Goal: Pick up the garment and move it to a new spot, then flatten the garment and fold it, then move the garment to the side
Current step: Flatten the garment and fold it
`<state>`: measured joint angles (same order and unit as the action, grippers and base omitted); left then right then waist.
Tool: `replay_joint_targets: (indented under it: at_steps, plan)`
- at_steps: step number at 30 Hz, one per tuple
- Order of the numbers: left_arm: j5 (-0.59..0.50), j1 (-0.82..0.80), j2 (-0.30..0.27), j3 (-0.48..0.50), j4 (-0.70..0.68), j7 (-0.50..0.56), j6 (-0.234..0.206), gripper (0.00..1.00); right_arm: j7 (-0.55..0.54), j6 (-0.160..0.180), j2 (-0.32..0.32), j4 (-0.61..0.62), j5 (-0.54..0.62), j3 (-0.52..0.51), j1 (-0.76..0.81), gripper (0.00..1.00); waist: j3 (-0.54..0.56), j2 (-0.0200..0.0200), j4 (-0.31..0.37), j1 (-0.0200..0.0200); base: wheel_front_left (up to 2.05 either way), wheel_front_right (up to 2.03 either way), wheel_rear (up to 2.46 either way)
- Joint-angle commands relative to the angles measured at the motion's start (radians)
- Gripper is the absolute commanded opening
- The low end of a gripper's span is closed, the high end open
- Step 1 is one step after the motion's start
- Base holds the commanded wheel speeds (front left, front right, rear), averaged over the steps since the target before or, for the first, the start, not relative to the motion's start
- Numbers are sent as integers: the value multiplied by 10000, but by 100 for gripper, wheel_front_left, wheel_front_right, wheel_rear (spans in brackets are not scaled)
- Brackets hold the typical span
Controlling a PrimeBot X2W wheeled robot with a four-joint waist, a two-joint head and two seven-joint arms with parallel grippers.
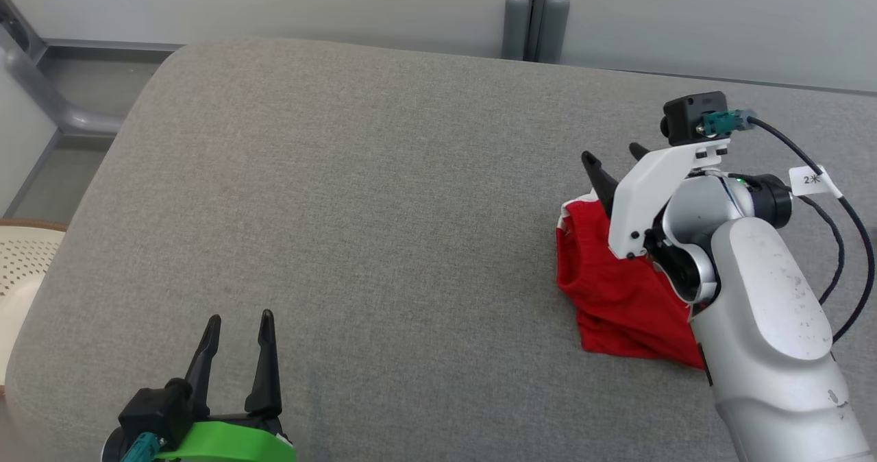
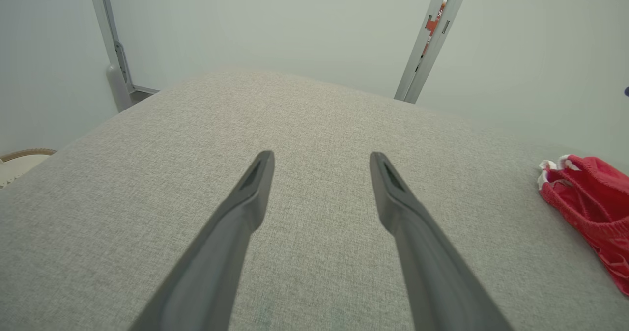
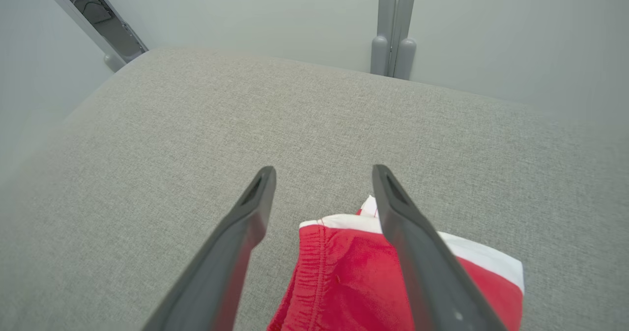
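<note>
The garment (image 1: 616,290) is a red piece of cloth with white trim, lying bunched and folded on the grey cushion at the right. My right gripper (image 1: 614,155) hangs over its far edge with both fingers spread, open and holding nothing; the right wrist view has the garment (image 3: 344,277) under and between the fingers (image 3: 245,223). At the lower left of the head view my left gripper (image 1: 238,319) stands open over bare cushion, far from the cloth. From the left wrist camera the garment (image 2: 594,198) lies at the right edge, well beyond that gripper (image 2: 322,158).
The grey cushion (image 1: 377,229) spans most of the head view, with rounded corners and pale walls behind. A grey post (image 1: 536,16) stands at the back. A woven basket (image 1: 20,270) sits off the cushion's left edge. A black cable (image 1: 843,242) loops beside the right arm.
</note>
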<state>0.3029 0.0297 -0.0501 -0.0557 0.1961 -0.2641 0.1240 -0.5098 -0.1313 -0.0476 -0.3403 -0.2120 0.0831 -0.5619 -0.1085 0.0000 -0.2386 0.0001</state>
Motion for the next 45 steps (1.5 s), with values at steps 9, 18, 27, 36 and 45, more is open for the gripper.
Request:
replay_joint_targets:
  at_steps: [9, 18, 27, 36, 45]
  plan:
    - [-130, 199, -13, 45, -19, 6, 6, 100, 3479, 12, -60, 949, 1630, -794, 1814, 100, 442, 0, 383, -1, 0, 0, 0]
    - [-270, 302, -14, 167, 3, 7, 12, 100, 7236, 17, -86, 875, 2602, -1872, 4262, 100, 1003, 0, 1083, -1, 0, 0, 0]
    - [-392, 160, -16, 452, 240, 7, 39, 100, 7748, 17, -42, 859, 2082, -2048, 5311, 100, 1375, 0, 1910, -1, 0, 0, 0]
    - [-575, -40, -17, 716, 711, 5, 56, 100, 7752, 17, -45, 1192, 1848, -1396, 5680, 100, 1543, 0, 2642, -1, 0, 0, 0]
    - [-569, -81, -17, 748, 855, 7, 55, 100, 7755, 17, -42, 905, 1705, -1081, 5693, 100, 1493, 0, 2867, -1, 0, 0, 0]
